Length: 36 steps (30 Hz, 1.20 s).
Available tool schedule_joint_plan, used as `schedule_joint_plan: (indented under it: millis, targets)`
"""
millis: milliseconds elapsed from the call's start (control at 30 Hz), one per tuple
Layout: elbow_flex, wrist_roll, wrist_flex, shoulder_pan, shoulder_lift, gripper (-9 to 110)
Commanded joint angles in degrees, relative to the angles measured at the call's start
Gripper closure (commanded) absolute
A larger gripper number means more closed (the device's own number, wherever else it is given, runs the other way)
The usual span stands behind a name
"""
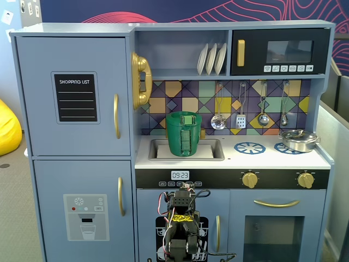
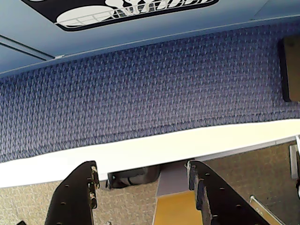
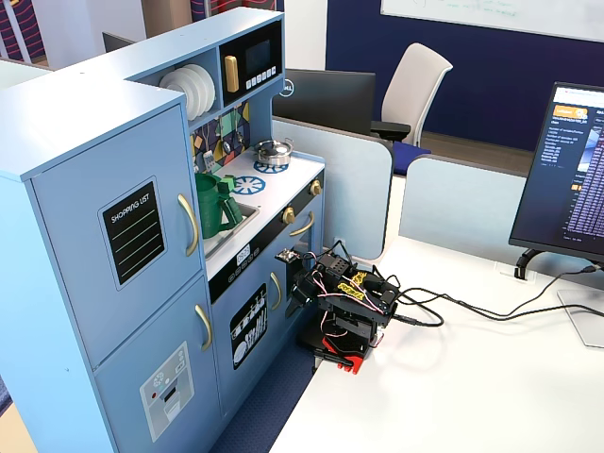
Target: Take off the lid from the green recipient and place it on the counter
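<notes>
A black panel on the toy kitchen's upper left door reads "SHOPPING LIST" (image 1: pixel 76 97) in white, above ruled lines. The small clock (image 1: pixel 180 175) on the dark control strip under the counter (image 1: pixel 262 158) shows 09:23. In a fixed view from the side, a monitor behind the kitchen carries a Dell badge (image 3: pixel 290 89).

The green recipient (image 1: pixel 184 134) stands upright in the inset sink (image 1: pixel 209 151), its lighter strap handle facing the camera. Its top is open, with no lid on it. A silver pot (image 1: pixel 299 140) rests on the right burner ring, well apart from the recipient, and four utensils hang on the tiled back wall.

The arm (image 3: pixel 344 307) is folded low on the white surface (image 3: pixel 491 377) in front of the kitchen, below counter level. In the wrist view the end effector (image 2: pixel 143 176) points down toward blue carpet (image 2: pixel 140 93) and the surface's edge; its two dark fingers (image 2: pixel 75 197) are spread wide with nothing between them.
</notes>
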Motion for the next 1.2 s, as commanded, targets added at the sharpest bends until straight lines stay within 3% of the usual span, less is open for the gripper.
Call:
schedule_joint_plan:
  millis: [0, 500, 1000, 1067, 1167]
  targets:
    - [-0.35, 1.49, 10.46, 5.27, -0.35, 101]
    - [-1.67, -0.70, 7.91, 7.38, -0.35, 101]
    - [-40.87, -9.49, -25.66, 5.98, -15.38, 101]
    - [-45.97, -8.53, -31.38, 5.71, -18.72, 97]
    - [-51.15, -4.66, -39.29, 6.24, -23.12, 82]
